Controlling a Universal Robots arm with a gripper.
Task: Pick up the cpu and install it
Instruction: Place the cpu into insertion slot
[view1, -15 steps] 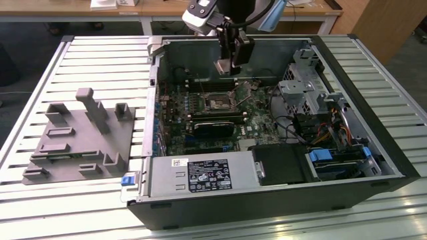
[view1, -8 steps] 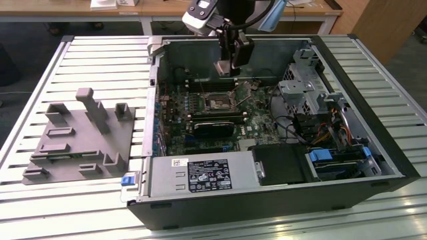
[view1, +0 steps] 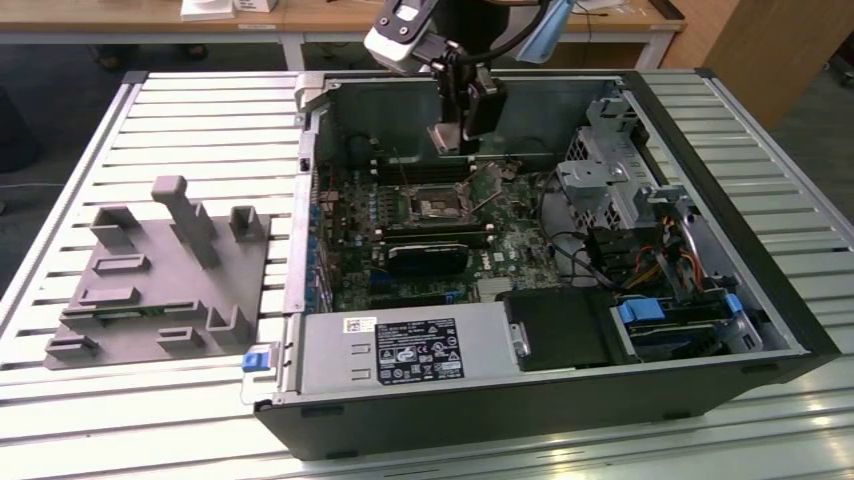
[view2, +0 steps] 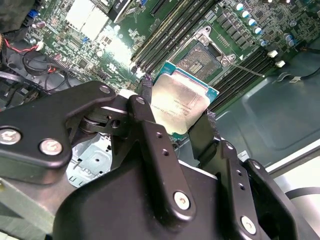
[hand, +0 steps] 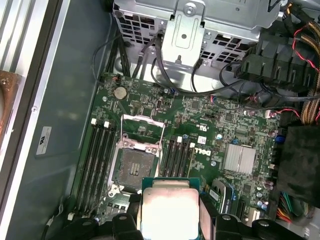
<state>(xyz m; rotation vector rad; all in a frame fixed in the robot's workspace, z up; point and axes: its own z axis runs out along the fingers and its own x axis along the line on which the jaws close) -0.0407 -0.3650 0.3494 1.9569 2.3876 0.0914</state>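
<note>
Slatted metal table (view1: 160, 110) under everything, with wooden desks along the far side, and on it I have the open computer case (view1: 534, 410) lying on its side. A grey moulded fixture (view1: 147, 285) sits on the slats at the exterior view's left, well apart from the case. Inside the case are the green motherboard (hand: 210, 125), a power supply (view1: 400, 350) along the near wall and a metal drive cage (view1: 601, 180) with loose cables at the exterior view's right. My gripper (view1: 461, 140) hangs over the far part of the board, and its two black fingers (view2: 145, 100) are closed onto opposite edges of the cpu (view2: 181, 102). The chip is held flat, metal plate towards the wrist cameras. It is clear of the board, not touching anything below. What matters to me is the socket (hand: 134, 165): its metal frame (hand: 142, 127) is swung open and its bed holds no chip. In both wrist views the socket shows just beside the chip's edge rather than beneath it. I judge the cpu to be above the socket and slightly off towards the far side. The chip's edges look roughly in line with the socket's edges, though I cannot tell which corner matches which.
</note>
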